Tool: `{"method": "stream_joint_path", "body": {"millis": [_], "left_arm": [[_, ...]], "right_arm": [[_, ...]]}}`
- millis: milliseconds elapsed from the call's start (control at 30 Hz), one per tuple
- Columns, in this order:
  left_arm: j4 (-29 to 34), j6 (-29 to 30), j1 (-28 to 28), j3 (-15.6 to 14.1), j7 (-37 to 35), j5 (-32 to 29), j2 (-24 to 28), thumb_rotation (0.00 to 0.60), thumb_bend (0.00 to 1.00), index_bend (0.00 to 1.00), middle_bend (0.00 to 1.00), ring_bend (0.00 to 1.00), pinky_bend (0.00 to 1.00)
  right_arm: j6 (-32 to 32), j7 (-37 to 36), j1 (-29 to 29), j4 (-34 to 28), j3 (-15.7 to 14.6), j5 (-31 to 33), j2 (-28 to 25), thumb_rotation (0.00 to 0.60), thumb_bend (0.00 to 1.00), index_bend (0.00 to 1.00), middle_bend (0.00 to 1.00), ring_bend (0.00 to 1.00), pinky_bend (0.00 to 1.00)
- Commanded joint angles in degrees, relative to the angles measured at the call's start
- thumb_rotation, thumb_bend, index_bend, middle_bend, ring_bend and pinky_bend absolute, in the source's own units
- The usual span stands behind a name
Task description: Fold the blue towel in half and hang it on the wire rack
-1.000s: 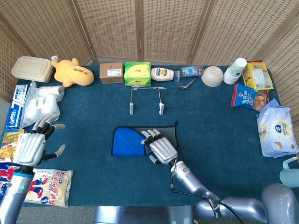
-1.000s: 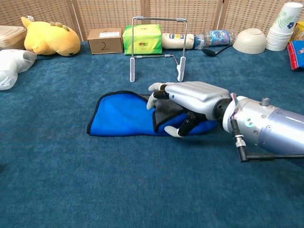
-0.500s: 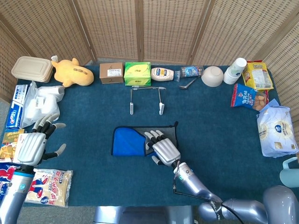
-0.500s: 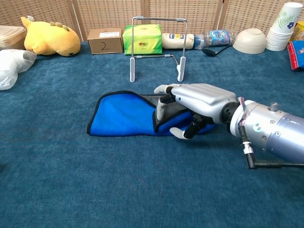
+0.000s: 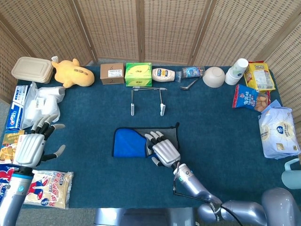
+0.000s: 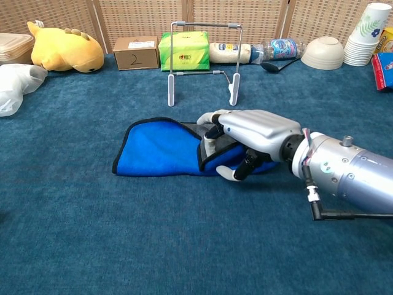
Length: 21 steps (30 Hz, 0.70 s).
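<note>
The blue towel (image 5: 127,142) (image 6: 153,152) lies mid-table, its grey underside turned up on the right part. My right hand (image 5: 164,150) (image 6: 253,130) sits over that right part, fingers on top of the grey flap and thumb under its black-edged fold, gripping it. The wire rack (image 5: 146,100) (image 6: 202,60) stands upright and bare just behind the towel. My left hand (image 5: 32,148) hovers far left near the table edge, fingers spread, holding nothing; the chest view does not show it.
Along the back: yellow plush toy (image 5: 72,73), cardboard box (image 5: 112,74), green tissue box (image 5: 138,74), bottles, bowl (image 5: 214,76), paper cups (image 5: 236,70). Snack bags (image 5: 250,98) line the right edge; packets (image 5: 47,188) and a white bag (image 5: 40,104) line the left.
My right hand slid slightly right along the towel and curled tighter on the grey flap. The left hand barely moved.
</note>
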<state>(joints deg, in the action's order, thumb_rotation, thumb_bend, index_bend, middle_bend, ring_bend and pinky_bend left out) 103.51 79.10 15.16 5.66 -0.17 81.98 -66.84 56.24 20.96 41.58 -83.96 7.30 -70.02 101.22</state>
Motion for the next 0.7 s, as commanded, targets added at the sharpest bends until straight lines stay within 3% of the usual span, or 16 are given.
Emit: {"method": "stream_joint_path", "body": {"millis": [33, 300, 700], "left_arm": [[0.0, -0.1, -0.1, -0.1, -0.1, -0.1, 0.0, 0.6, 0.39, 0.26, 0.1, 0.0, 0.0], [0.1, 0.1, -0.3, 0.1, -0.2, -0.2, 0.1, 0.6, 0.39, 0.24, 0.09, 0.0, 0.0], [0.8, 0.0, -0.3, 0.3, 0.6, -0.3, 0.0, 0.6, 0.39, 0.21, 0.08, 0.0, 0.0]], "right_arm": [[0.4, -0.7, -0.1, 0.3, 0.3, -0.3, 0.2, 0.6, 0.41, 0.58, 0.12, 0.0, 0.0], [1.3, -3.2, -0.7, -0.1, 1.7, -0.3, 0.0, 0.6, 0.41, 0.64, 0.14, 0.0, 0.0], [-0.7, -10.8, -0.5, -2.0, 5.5, 1.7, -2.9, 0.6, 0.41, 0.64, 0.14, 0.0, 0.0]]}}
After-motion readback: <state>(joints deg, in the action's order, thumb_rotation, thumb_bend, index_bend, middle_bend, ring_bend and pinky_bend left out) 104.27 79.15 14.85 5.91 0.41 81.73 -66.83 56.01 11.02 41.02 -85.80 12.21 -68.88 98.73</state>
